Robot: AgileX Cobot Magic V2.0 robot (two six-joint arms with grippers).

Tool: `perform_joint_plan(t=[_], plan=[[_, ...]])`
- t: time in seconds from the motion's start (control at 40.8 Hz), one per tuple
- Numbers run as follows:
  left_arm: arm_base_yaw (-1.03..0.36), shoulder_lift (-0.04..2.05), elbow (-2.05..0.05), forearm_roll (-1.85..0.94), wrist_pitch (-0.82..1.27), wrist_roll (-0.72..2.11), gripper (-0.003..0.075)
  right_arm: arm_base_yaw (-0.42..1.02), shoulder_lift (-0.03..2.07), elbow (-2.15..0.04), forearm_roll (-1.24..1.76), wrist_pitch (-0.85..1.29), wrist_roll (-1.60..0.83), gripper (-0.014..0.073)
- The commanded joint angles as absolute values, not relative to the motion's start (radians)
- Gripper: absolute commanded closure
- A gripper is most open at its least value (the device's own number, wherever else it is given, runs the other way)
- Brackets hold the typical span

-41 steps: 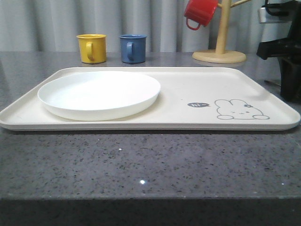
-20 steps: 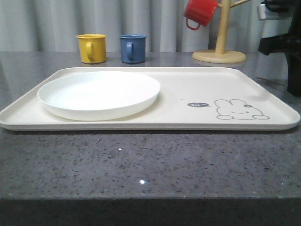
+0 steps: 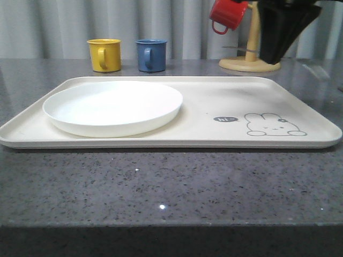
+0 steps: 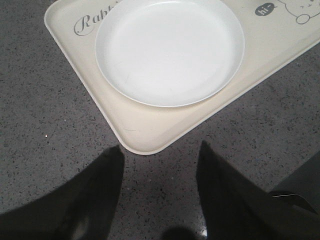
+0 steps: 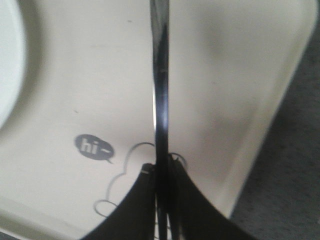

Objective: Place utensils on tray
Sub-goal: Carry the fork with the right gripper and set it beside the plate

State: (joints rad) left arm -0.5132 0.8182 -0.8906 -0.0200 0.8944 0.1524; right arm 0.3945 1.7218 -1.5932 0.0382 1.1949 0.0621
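Item: 1 utensil (image 5: pixel 160 100), slim, stiff, likely slick metal | Held: right gripper (image 5: pixel 161 192) clamped around its middle, above tray (image 5: pixel 240 75) | Left gripper (image 4: pixel 157 165): spread, empty.

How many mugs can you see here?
3: a yellow mug and a blue mug stand side by side behind the tray; a red mug hangs on the wooden stand.
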Motion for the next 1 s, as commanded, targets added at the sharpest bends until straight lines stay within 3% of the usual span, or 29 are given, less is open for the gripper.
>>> perform_joint_plan(t=[0.0, 0.294, 0.539, 0.613, 0.809, 0.98], plan=[[-0.519, 0.814, -0.919, -0.032, 0.841, 0.141, 0.0382, 0.438, 1.725, -1.642, 0.035, 1.158, 0.16, 0.0619], [-0.519, 0.814, -0.919, -0.032, 0.839, 0.141, 0.0382, 0.47, 1.82, -1.65, 0.036, 1.069, 0.488, 0.0619], [-0.519, 0.814, -0.919, -0.032, 0.839, 0.141, 0.0382, 0.47, 1.836, -1.65, 0.051, 0.986, 0.547, 0.0614], [-0.519, 0.814, -0.919, -0.032, 0.839, 0.141, 0.0382, 0.47, 1.836, -1.65, 0.054, 0.977, 0.547, 0.0576], [-0.519, 0.814, -0.919, -0.032, 0.839, 0.141, 0.0382, 0.47, 1.839, -1.65, 0.057, 0.973, 0.549, 0.0377], [-0.519, 0.814, -0.919, -0.032, 0.839, 0.141, 0.0382, 0.47, 1.839, -1.65, 0.06, 0.943, 0.549, 0.0348]])
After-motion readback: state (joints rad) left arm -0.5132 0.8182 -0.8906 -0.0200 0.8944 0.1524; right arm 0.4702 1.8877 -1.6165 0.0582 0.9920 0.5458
